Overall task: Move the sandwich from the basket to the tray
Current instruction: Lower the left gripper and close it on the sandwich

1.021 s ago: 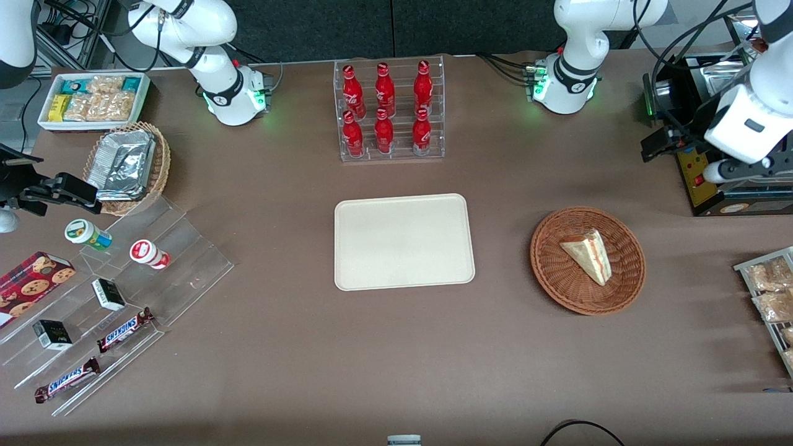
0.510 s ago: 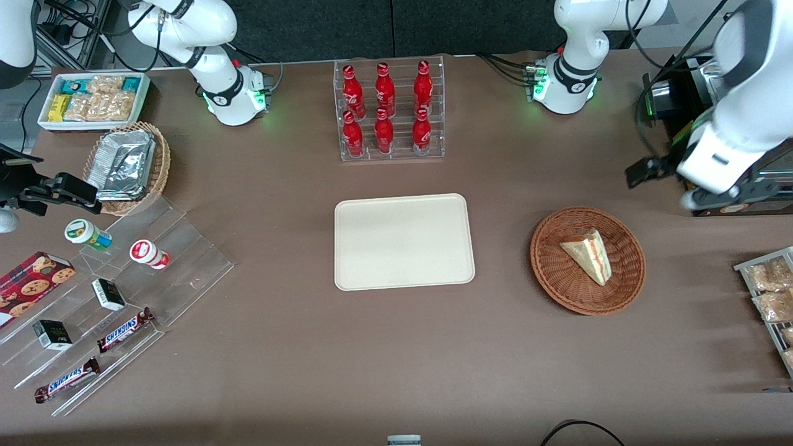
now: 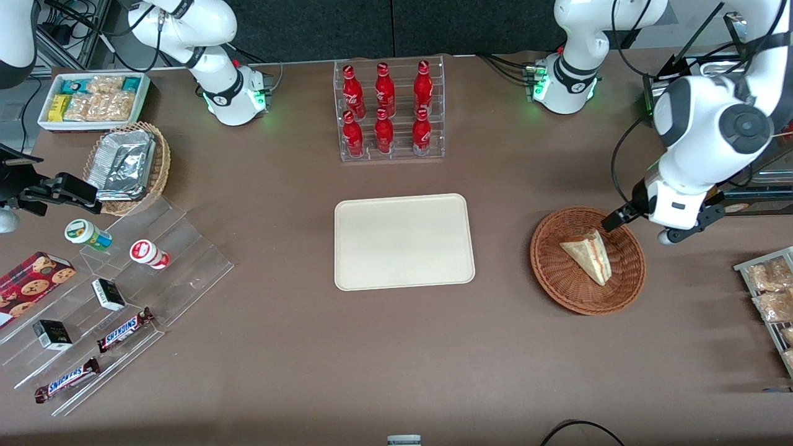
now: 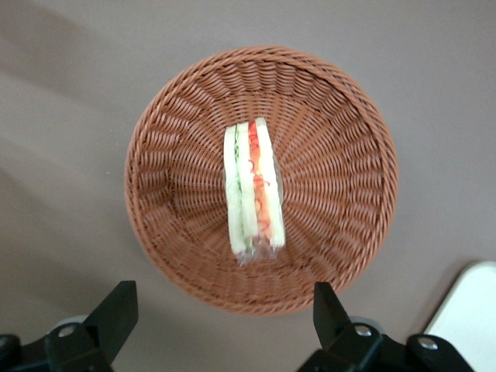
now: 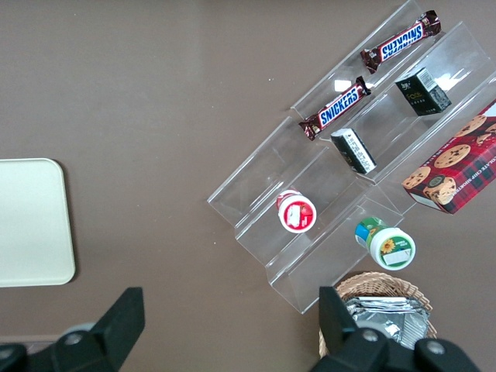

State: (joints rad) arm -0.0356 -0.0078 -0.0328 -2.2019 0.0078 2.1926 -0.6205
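Front view overhead, whole table; left wrist looks straight down, close — both share basket (image 3: 587, 260) (image 4: 262, 178).

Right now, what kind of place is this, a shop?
Likely a lab's pretend snack shop: red bottles in a rack, candy bars on clear shelves, and the open gripper above a sandwich in a basket.

I'm in a robotics lab, mocked up as a snack shop. Evidence: white arm bases (image 3: 232, 93) w/ green status lights bolted to a brown surface (image 3: 396, 359), loose cables, dark curtain backdrop. Shop bits: clear rack of red soda bottles (image 3: 388, 110), stepped acrylic display (image 3: 118, 291) w/ Snickers bars (image 3: 124, 330), cookie box (image 3: 30, 287), white bin of snack packets (image 3: 93, 99). My claw (image 4: 221, 310) hangs spread wide above the basket (image 4: 333, 194), over by my end.
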